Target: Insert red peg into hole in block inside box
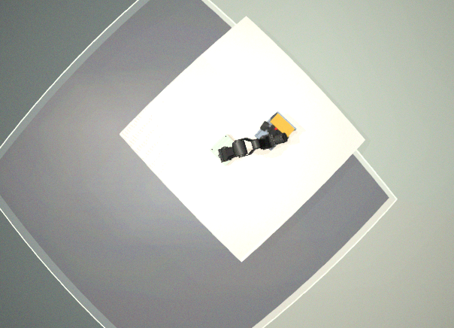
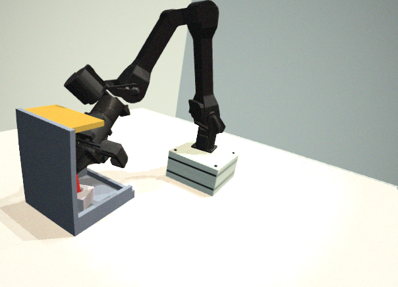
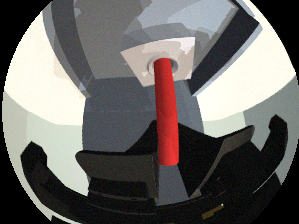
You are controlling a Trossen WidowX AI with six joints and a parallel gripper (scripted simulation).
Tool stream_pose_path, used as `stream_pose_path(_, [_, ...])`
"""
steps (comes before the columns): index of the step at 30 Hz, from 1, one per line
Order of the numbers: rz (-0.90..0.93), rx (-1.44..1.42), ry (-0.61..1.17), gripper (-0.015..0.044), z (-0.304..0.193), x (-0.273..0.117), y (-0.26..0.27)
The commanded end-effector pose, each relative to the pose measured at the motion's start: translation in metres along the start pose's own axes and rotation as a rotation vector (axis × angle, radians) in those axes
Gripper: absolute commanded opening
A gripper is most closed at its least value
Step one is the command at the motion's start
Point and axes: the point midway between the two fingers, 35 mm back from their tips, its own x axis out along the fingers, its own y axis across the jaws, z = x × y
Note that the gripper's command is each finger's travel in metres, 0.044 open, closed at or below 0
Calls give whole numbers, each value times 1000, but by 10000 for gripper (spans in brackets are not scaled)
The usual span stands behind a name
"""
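Observation:
The red peg (image 2: 78, 183) (image 3: 166, 109) is inside the box (image 2: 107, 203), below the orange roof (image 1: 282, 124) (image 2: 66, 116). A bit of red also shows beside the roof in the top view. My gripper (image 3: 161, 123) is shut on the peg's upper part. The peg leans slightly in the exterior view. Its lower end is at the hole of the pale block (image 2: 86, 196) (image 3: 136, 60) and appears to be in its mouth; how deep is hidden. Much of the peg stands above the block. The fingertips are hidden behind the box's wall in the exterior view.
The gripper body reaches in through the open front, close to the roof's front edge. Low walls edge the box floor; a tall dark wall (image 2: 46, 166) stands behind the block. The arm's pale base block (image 2: 201, 172) stands on the white table in front of the box.

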Motion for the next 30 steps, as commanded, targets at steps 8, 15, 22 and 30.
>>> stream_pose_path(8, [1,12,-19,0,12,5,-1])
stream_pose_path(15, [1,12,-19,0,13,6,-1])
stream_pose_path(22, [1,12,-19,0,14,7,-1])
stream_pose_path(30, [1,12,-19,0,15,7,-1])
